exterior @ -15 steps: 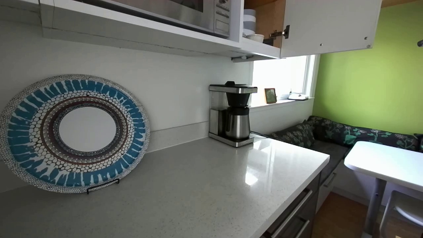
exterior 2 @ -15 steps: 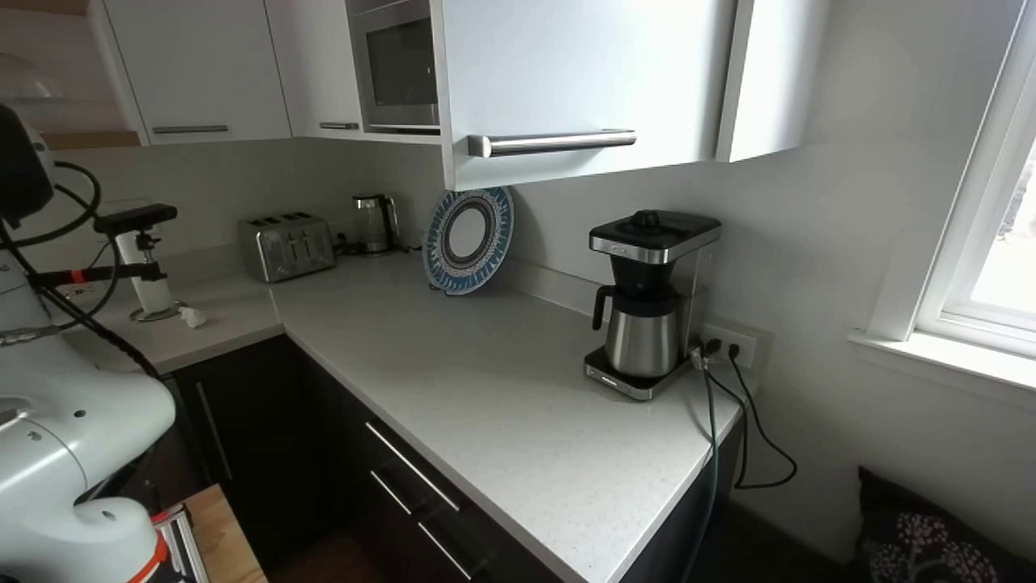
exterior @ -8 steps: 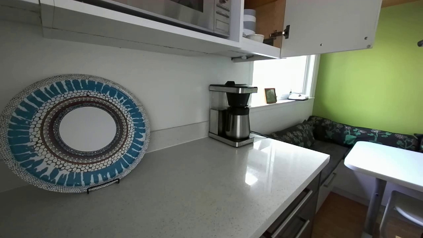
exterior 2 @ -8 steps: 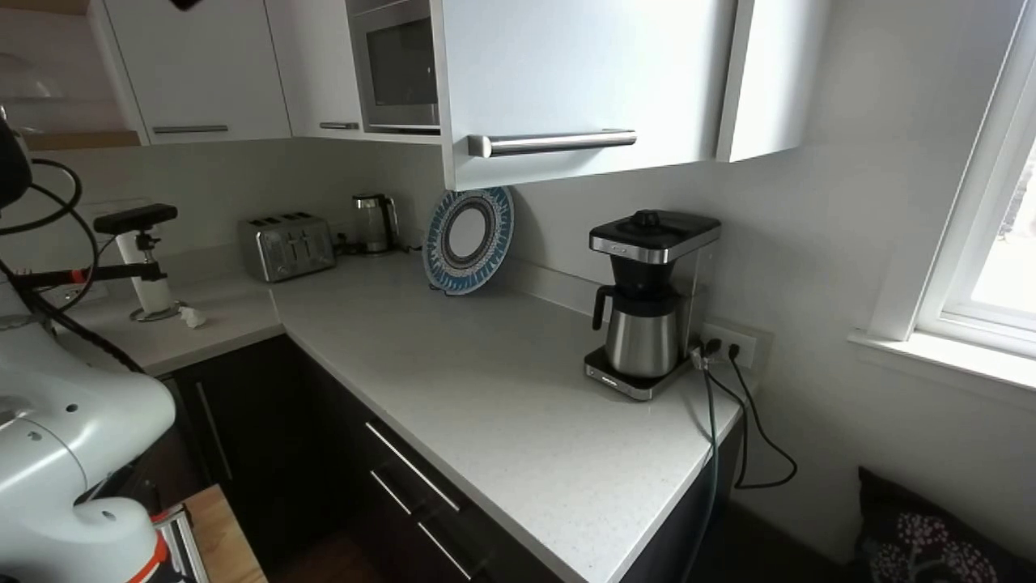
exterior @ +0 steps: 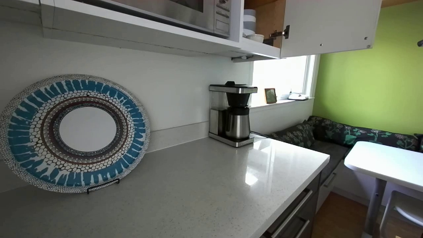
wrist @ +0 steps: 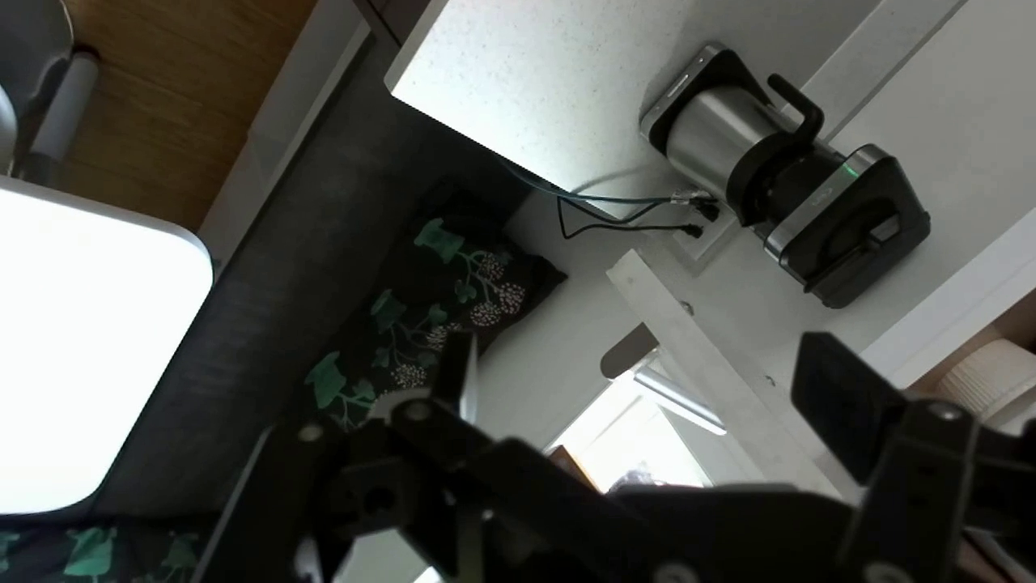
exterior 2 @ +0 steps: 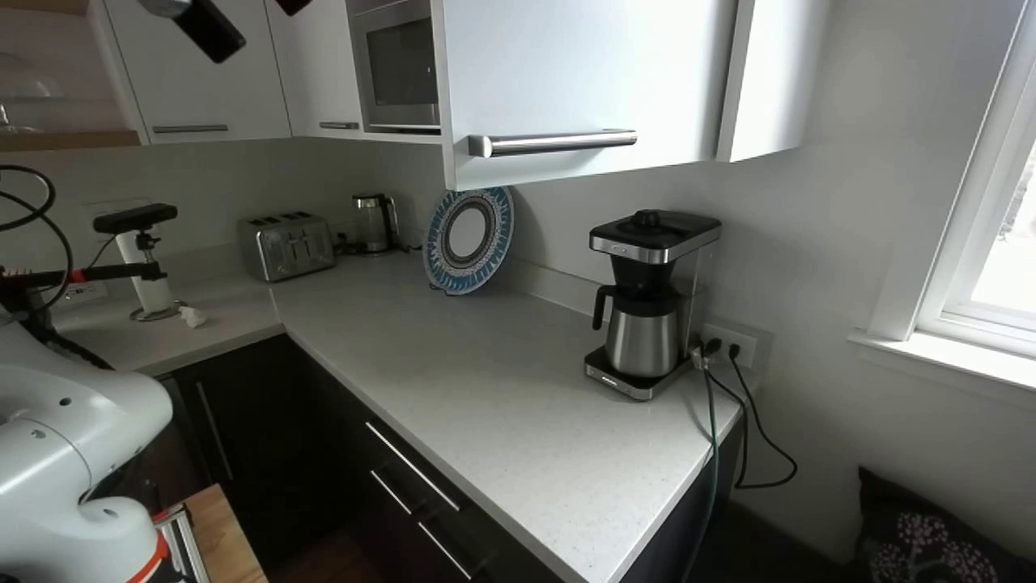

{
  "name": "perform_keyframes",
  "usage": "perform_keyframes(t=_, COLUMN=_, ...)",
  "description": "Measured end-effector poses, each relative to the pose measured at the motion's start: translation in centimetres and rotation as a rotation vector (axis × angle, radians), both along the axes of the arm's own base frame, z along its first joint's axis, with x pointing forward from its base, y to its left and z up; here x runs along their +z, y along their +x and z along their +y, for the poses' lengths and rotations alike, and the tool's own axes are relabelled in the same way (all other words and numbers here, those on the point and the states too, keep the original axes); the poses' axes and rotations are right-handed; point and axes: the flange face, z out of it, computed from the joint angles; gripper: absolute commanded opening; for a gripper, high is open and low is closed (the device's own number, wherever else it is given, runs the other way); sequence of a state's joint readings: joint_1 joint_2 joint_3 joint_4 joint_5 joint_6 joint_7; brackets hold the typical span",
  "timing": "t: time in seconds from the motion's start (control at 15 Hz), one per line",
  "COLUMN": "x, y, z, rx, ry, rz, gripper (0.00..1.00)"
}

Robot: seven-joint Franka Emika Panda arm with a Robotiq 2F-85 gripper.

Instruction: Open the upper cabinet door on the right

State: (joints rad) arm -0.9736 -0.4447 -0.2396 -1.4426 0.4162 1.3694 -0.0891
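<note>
appearing at the top of an exterior view, the fingers of the end effector, out of sight a second ago, stand wide apart, empty; the cabinet door stands open, unmoved, above the worktop corner by the coffee maker

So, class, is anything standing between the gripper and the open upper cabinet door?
Nothing visible stands between the gripper and the upper cabinet door; what shows of it is uncovered in both exterior views. The drip coffee maker sits lower, on the countertop, apparently out of the way.
</note>
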Motion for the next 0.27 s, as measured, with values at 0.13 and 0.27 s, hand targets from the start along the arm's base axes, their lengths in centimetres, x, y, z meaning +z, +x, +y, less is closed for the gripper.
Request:
perform_keyframes(t=0.13, x=-0.34, y=0.16, z=0.44, rx=0.001, ry=-0.001, rz=-0.007, gripper=1.0)
perform_keyframes(t=0.27, x=-0.51, y=0.06, z=0.64, rx=0.004, ry=0.003, rz=-0.008, gripper=1.0)
